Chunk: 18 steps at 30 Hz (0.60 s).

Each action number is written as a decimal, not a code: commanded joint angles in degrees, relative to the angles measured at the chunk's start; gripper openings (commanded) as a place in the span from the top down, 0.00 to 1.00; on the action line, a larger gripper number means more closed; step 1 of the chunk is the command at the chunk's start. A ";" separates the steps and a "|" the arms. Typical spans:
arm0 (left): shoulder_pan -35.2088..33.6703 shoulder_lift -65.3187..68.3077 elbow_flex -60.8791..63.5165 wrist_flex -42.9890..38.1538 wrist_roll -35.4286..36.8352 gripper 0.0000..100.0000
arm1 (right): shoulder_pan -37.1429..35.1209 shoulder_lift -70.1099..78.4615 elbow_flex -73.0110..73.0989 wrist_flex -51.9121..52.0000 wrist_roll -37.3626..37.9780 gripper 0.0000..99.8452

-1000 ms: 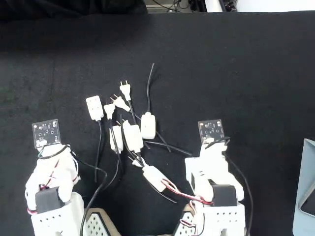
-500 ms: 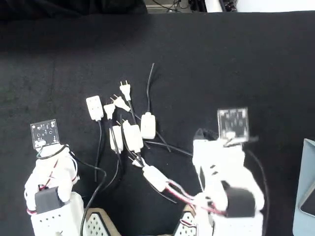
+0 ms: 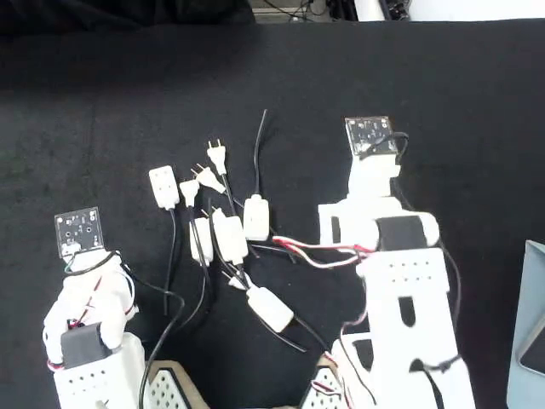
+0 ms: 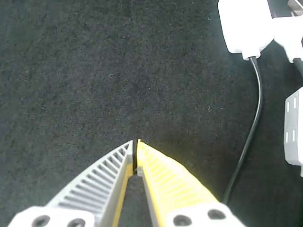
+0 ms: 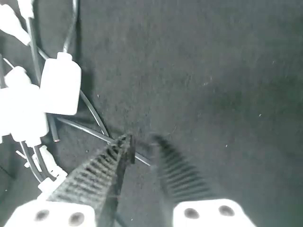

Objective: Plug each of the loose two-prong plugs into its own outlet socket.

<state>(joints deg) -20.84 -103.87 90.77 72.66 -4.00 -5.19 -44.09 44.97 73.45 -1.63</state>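
Several white outlet sockets [image 3: 230,236] and loose two-prong plugs [image 3: 216,157] with black cords lie tangled mid-table. My left gripper [image 4: 137,143] is shut and empty, low over bare black cloth, with a white socket [image 4: 246,28] and its cord off to one side. The left arm [image 3: 85,290] sits at the front left. My right arm [image 3: 379,230] stretches out to the right of the cluster. Its gripper [image 5: 142,140] hangs over the cloth with the fingers slightly apart and nothing between them; a white socket [image 5: 60,90] and cords lie beside it.
A black cloth [image 3: 443,85] covers the table, bare at the back and on both sides of the cluster. A grey-blue container [image 3: 530,324] stands at the right edge. A red and white wire [image 3: 315,251] runs from the right arm over the cords.
The right arm has swung out from the front edge toward the back of the table, beside the cluster. The left arm and the plugs have not moved.
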 commanded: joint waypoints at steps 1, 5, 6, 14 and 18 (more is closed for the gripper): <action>-0.66 -0.26 -0.40 -0.09 -0.53 0.97 | 0.00 4.26 -3.47 1.67 -6.24 0.73; -0.66 -0.26 0.66 -1.85 -0.53 0.97 | -2.46 4.79 -3.12 3.43 -8.44 0.67; -0.66 -0.26 1.27 -2.55 -0.53 0.97 | -3.96 4.79 -2.68 4.04 -8.35 0.68; -0.75 -0.26 2.86 -5.19 -0.53 0.97 | -18.99 4.88 3.47 -0.79 -8.09 0.71; -0.75 -0.26 2.86 -5.19 -0.53 0.97 | -21.98 4.88 7.52 -5.71 -2.99 0.72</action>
<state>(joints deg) -20.84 -103.87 93.93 68.62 -4.18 -24.00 -39.52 50.51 72.22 -8.66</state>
